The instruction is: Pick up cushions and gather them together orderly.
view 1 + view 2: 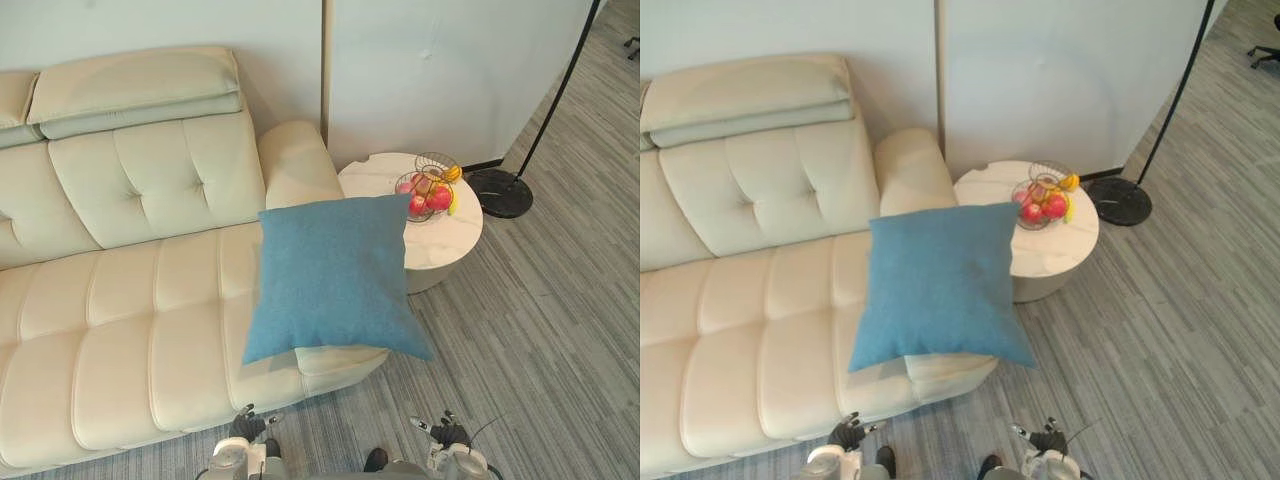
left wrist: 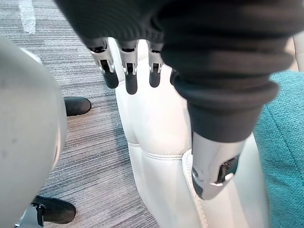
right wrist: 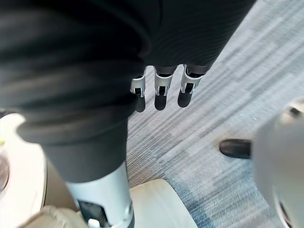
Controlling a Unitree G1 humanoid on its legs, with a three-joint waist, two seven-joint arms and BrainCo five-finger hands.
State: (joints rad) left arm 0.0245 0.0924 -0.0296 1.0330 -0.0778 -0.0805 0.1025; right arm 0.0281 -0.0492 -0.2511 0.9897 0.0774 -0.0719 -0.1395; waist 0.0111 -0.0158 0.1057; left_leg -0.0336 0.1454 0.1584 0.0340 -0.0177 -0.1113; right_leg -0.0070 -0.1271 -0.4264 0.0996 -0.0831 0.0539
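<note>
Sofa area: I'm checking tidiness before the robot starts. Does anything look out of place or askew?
The square blue fabric cushion lies askew at the right end of the cream leather sofa, one corner hanging past the seat's right end over the grey carpet floor.

A cream leather sofa (image 1: 130,300) carries one blue cushion (image 1: 335,275) at the right end of its seat. The cushion's top edge reaches the armrest and its lower right corner hangs past the seat's right end. Just beside that end stands a round white surface (image 1: 455,238) bearing a wire basket (image 1: 428,190) of fruit near its far edge. On the grey striped floor (image 1: 540,330) to the right of it rests a black lamp base (image 1: 498,192).
</note>
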